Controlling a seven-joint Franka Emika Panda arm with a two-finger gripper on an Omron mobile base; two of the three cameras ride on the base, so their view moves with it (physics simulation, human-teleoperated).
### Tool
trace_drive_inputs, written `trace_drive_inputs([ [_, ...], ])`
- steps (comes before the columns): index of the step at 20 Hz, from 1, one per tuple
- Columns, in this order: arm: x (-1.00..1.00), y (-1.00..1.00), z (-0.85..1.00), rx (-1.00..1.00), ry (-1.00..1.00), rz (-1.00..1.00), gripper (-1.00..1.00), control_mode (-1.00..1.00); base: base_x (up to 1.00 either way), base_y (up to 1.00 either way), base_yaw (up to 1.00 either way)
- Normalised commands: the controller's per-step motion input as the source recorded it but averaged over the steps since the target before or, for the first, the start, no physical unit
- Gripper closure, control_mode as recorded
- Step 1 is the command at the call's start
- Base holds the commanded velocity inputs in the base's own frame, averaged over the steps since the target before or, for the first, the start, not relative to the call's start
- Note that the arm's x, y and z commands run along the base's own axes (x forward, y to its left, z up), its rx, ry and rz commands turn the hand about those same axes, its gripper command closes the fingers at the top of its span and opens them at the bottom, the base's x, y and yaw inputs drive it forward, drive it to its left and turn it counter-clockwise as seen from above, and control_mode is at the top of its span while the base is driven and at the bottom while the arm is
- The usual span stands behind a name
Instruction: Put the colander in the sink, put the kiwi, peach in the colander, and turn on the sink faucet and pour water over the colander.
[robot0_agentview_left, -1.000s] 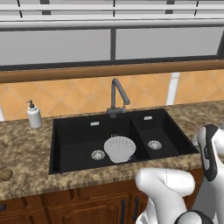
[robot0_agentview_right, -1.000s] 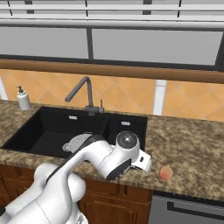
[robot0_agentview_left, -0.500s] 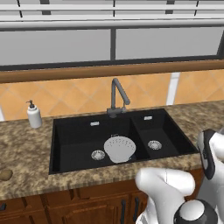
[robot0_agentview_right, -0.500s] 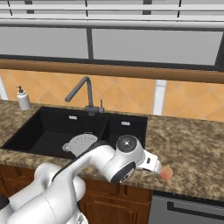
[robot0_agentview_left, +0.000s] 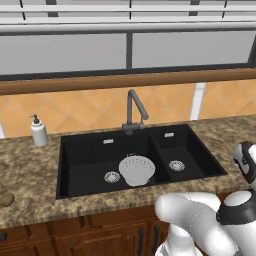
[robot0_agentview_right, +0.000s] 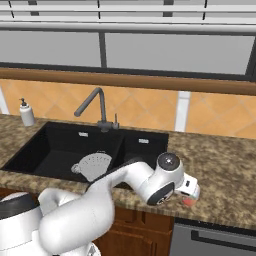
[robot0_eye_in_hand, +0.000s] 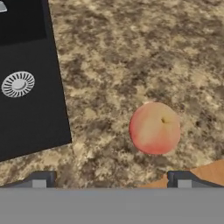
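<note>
A: Colander (robot0_agentview_left: 136, 170) position?
B: In the large basin of the black sink (robot0_agentview_left: 80, 150), tipped toward the front, just right of that basin's silver drain. Seen also from the right base view (robot0_agentview_right: 94, 166).

A: Peach (robot0_eye_in_hand: 155, 127)?
B: On the speckled stone counter (robot0_eye_in_hand: 131, 52), right of the sink, apart from the basin edge. Stem dimple facing up in the hand view. From the right base view, just a reddish sliver (robot0_agentview_right: 188, 202) showing below the white hand.

A: Gripper (robot0_eye_in_hand: 111, 179) state?
B: Released, jaws spread wide; the two dark fingertips (robot0_eye_in_hand: 42, 179) far apart at the bottom of the hand view. Nothing between them. Hovering above the counter, peach ahead and nearer the right-hand tip, not touched.

A: Kiwi (robot0_agentview_left: 6, 200)?
B: Far left on the counter near its front edge, well apart from the sink, brown and small.

A: Faucet (robot0_agentview_left: 134, 111)?
B: Behind the divider between basins, spout angled forward over the sink. No water visible.

A: Other items?
B: White soap pump bottle (robot0_agentview_left: 38, 132) at the back left of the counter, upright. Small basin drain (robot0_eye_in_hand: 18, 83) visible in the hand view.
</note>
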Motion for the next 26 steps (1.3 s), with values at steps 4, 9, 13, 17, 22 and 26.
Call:
trace_drive_inputs([
  [4, 0.55, -0.29, -0.24, 0.10, 0.14, 0.02, -1.00, -1.00, 0.00, 0.00, 0.00],
  [9, 0.35, -0.27, -0.31, 0.04, 0.14, 0.02, -1.00, -1.00, 0.00, 0.00, 0.00],
  [13, 0.00, -0.45, -0.10, 0.05, 0.04, 0.00, -1.00, -1.00, 0.00, 0.00, 0.00],
  [17, 0.00, -0.35, -0.09, 0.04, 0.00, 0.00, -1.00, -1.00, 0.00, 0.00, 0.00],
  [22, 0.00, -0.07, -0.28, 0.00, 0.03, 0.00, -1.00, -1.00, 0.00, 0.00, 0.00],
  [26, -0.24, 0.00, -0.04, 0.00, 0.03, 0.00, -1.00, -1.00, 0.00, 0.00, 0.00],
])
